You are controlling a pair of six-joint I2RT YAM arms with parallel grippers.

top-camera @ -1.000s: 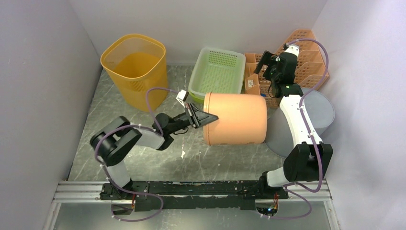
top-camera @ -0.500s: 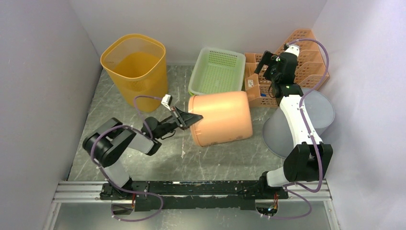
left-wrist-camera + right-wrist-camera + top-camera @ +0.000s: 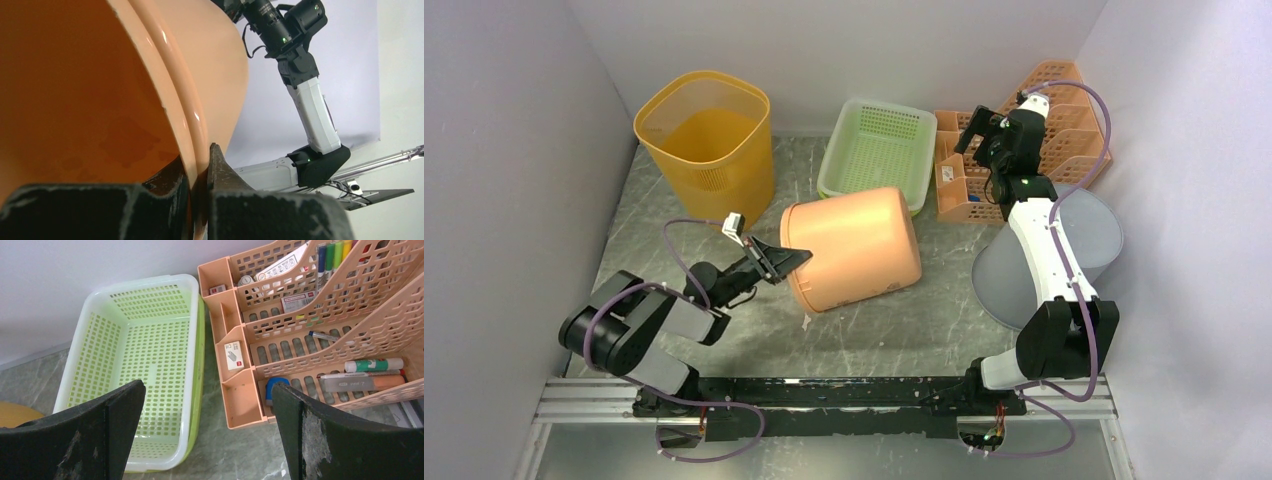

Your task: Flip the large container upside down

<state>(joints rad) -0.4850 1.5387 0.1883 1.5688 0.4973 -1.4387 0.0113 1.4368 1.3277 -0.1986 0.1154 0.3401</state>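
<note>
A peach container [image 3: 852, 248] lies on its side in the middle of a grey marbled table [image 3: 894, 335], its open mouth facing left. The left gripper [image 3: 786, 258] clamps the mouth's rim, one finger inside and one outside. A green basket [image 3: 879, 148] sits just behind the container, a yellow bin [image 3: 707, 140] is near at back left, and a grey tub [image 3: 1089, 235] lies apart at right. The right gripper [image 3: 977, 130] hangs spread wide above the basket and a peach organiser [image 3: 1074, 140].

Marbled table [image 3: 904, 320] w/ yellow bin [image 3: 734, 190], green basket [image 3: 879, 150], orange organizer [image 3: 1079, 150], grey tub [image 3: 1089, 235] & prob. peach container [image 3: 854, 245].
</note>
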